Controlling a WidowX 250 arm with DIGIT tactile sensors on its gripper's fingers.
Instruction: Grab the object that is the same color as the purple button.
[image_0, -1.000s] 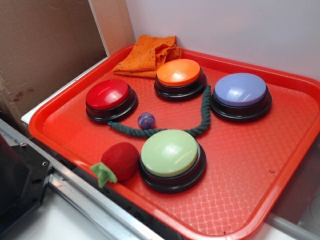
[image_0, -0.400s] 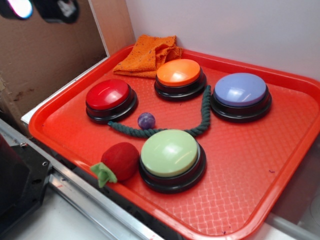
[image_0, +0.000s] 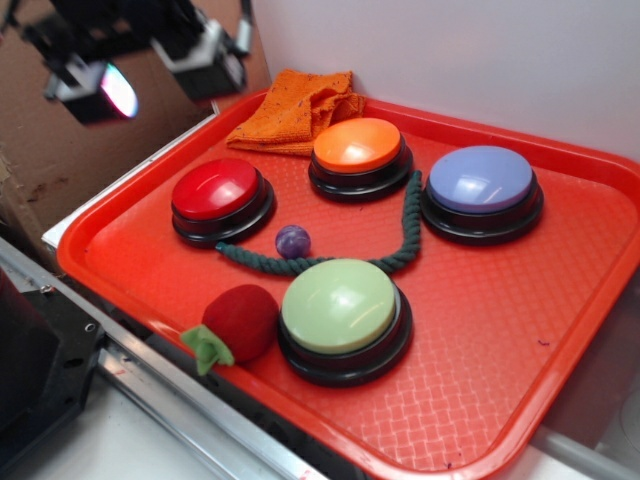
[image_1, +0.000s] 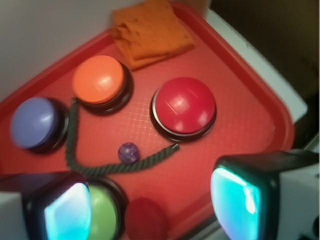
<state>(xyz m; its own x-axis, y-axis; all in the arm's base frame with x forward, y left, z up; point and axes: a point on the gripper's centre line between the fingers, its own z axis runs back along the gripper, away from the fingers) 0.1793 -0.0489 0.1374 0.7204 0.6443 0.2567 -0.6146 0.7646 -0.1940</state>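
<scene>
The end effector (image_0: 150, 75) is seen high above the outer left edge of the red tray (image_0: 560, 330), its two pads spread apart with nothing between them; in the wrist view the pads (image_1: 240, 200) frame the lower corners, glowing teal, with empty air between. The small purple ball (image_1: 128, 152) is found ahead of the end effector and well below it, untouched, resting on the tray floor just inside the curve of a dark green rope (image_1: 100, 165). Beyond the ball, the red button (image_1: 184, 106) lies to one side and the orange button (image_1: 98, 80) further off. The purple button (image_1: 34, 122) sits farthest to the other side, well apart from the end effector. A pale green button (image_0: 340, 305) and a red plush strawberry (image_0: 238, 320) are placed nearest, beneath the pads. An orange cloth (image_0: 298, 108) is folded at the far corner.
</scene>
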